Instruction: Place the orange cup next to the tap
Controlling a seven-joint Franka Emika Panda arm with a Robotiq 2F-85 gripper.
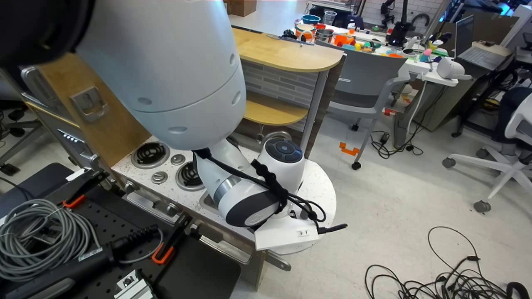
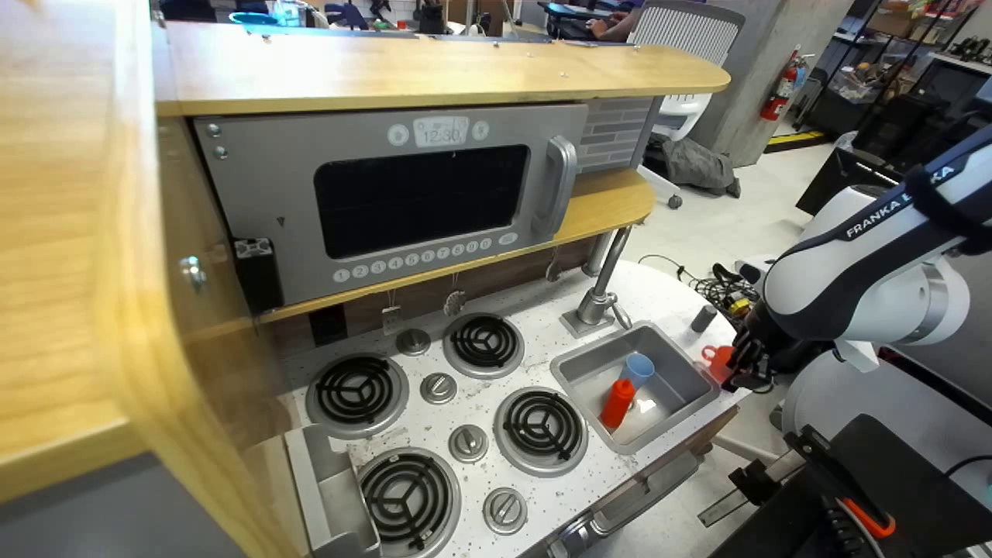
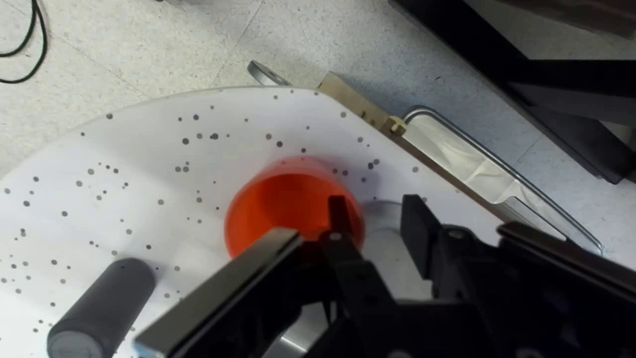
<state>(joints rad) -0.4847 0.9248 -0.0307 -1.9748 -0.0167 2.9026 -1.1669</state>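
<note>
The orange cup (image 2: 719,363) stands on the white counter beyond the sink's right end, with its handle toward the counter's far side. In the wrist view the cup (image 3: 278,204) shows its open mouth. My gripper (image 3: 375,214) is open, with one finger over or inside the cup's mouth by its wall and the other finger outside, apart from it. In an exterior view the gripper (image 2: 742,364) is right beside the cup. The silver tap (image 2: 597,302) stands at the back of the sink. The gripper and cup are hidden behind the arm in an exterior view.
The grey sink (image 2: 589,372) holds a red bottle (image 2: 617,404) and a blue cup (image 2: 638,370). A dark grey cylinder (image 2: 704,318) lies near the orange cup; it also shows in the wrist view (image 3: 102,308). A wooden shelf (image 2: 612,200) overhangs behind the tap. Black burners (image 2: 541,430) are left of the sink.
</note>
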